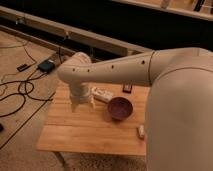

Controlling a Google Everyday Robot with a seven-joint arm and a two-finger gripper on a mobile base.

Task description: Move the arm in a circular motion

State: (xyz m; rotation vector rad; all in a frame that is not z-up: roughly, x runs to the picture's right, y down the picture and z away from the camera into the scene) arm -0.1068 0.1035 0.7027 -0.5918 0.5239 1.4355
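arm (117,67): big, stiff, looks heavy, reaches over table (85,135) | gripper (80,104): over table, beside bowl (120,108), open or shut cannot tell | hold: nothing to grab, arm holds still

One table (75,131) bearing one purple bowl (120,108), one white bar (102,93), one white block (141,131) and one dark item (127,88); one arm (115,67), its one gripper (80,105) above the table's left half.

My thick cream-white arm (125,67) reaches out and bends down over the light wooden table (75,132). My narrow gripper (76,106) hangs there, near the round purple bowl (120,107).
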